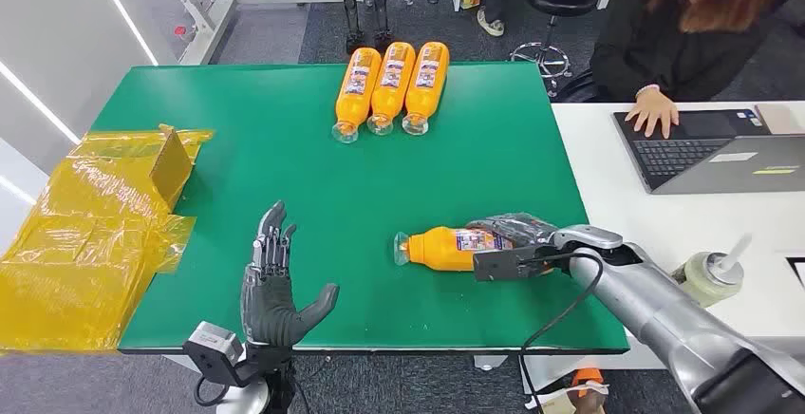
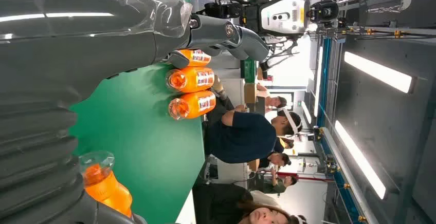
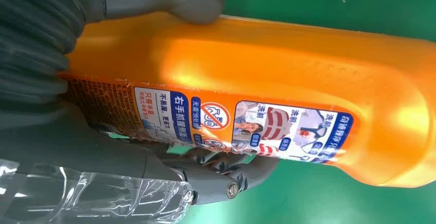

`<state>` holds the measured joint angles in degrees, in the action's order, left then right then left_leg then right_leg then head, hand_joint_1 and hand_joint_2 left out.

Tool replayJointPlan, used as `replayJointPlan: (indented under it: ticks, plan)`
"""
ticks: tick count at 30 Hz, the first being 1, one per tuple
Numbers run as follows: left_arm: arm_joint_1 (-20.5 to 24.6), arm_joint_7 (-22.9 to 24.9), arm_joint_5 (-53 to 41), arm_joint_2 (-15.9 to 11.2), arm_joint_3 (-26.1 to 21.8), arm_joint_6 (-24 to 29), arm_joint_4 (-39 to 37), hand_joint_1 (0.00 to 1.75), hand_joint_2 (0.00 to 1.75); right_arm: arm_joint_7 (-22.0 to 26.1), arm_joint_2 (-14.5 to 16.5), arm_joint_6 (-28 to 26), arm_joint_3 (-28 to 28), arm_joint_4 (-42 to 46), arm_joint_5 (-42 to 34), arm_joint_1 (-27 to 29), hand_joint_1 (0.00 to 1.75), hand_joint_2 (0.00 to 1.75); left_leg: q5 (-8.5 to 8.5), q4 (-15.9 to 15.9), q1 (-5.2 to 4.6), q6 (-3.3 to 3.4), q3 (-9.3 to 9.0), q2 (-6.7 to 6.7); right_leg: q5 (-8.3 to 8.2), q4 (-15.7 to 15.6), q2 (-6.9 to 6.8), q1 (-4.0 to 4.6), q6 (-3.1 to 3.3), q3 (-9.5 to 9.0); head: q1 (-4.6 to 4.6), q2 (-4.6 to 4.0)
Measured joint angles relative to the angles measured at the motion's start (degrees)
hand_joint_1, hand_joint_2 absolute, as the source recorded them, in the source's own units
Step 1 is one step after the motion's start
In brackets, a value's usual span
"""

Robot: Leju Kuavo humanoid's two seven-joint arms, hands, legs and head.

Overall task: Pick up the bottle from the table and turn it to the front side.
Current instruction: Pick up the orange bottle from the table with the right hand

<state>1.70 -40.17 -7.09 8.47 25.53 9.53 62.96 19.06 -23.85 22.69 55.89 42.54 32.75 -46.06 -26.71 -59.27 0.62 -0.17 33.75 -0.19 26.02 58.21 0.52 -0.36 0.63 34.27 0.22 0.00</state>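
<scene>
An orange bottle with a clear cap lies on its side near the front of the green table, cap toward the left. My right hand grips its base end. Up close, the right wrist view shows the thumb over the top of that bottle and darker fingers curled under its printed label. My left hand hovers open at the table's front edge, fingers spread, apart from the bottle. The bottle's cap appears in the left wrist view.
Three more orange bottles lie side by side at the table's far edge, also seen as bottles. Yellow plastic-wrapped packaging covers the table's left end. A person works at a laptop on the white desk to the right, near a small bottle with a white spout.
</scene>
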Motion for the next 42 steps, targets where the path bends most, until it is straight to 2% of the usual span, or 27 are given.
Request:
replayJointPlan:
  ticks: [23, 25, 32, 42]
  plan:
    - [-0.5, 0.0, 0.3, -0.1, -0.2, -0.8, 1.2, 0.0, 1.75, -0.7, 1.2, -0.6, 6.3, -1.7, -4.6, -3.6, 1.7, 1.75, 0.0, 0.0, 0.01, -0.01, 0.01, 0.01, 0.0, 0.0, 0.01, 0.0, 0.02, 0.04, 0.0, 0.0]
    - [-0.7, 0.0, 0.3, -0.1, -0.4, -0.9, 1.4, 0.0, 1.75, -0.8, 1.2, -2.7, 6.6, -1.5, -5.5, -3.6, 1.71, 1.75, 0.0, 0.0, 0.01, -0.01, 0.01, 0.01, 0.0, 0.0, 0.02, 0.0, 0.02, 0.04, -0.01, 0.0]
    - [-1.8, 0.0, 0.0, -0.3, -1.1, -0.1, 2.4, 0.0, 1.75, -2.3, 1.0, -15.6, 5.3, 2.4, -8.1, -3.8, 1.71, 1.75, 0.02, 0.0, 0.01, -0.02, 0.16, -0.01, -0.01, 0.1, -0.01, 0.0, 0.02, 0.19, -0.01, 0.0]
    - [-2.0, 0.0, -1.5, -0.5, -1.7, 0.3, 2.6, 0.0, 1.75, -5.1, -0.7, -21.8, -1.1, 16.7, -5.3, -1.9, 1.68, 1.75, 0.01, 0.0, 0.0, -0.02, 0.31, -0.01, 0.0, 0.0, 0.01, 0.0, 0.02, 0.37, -0.01, 0.0]
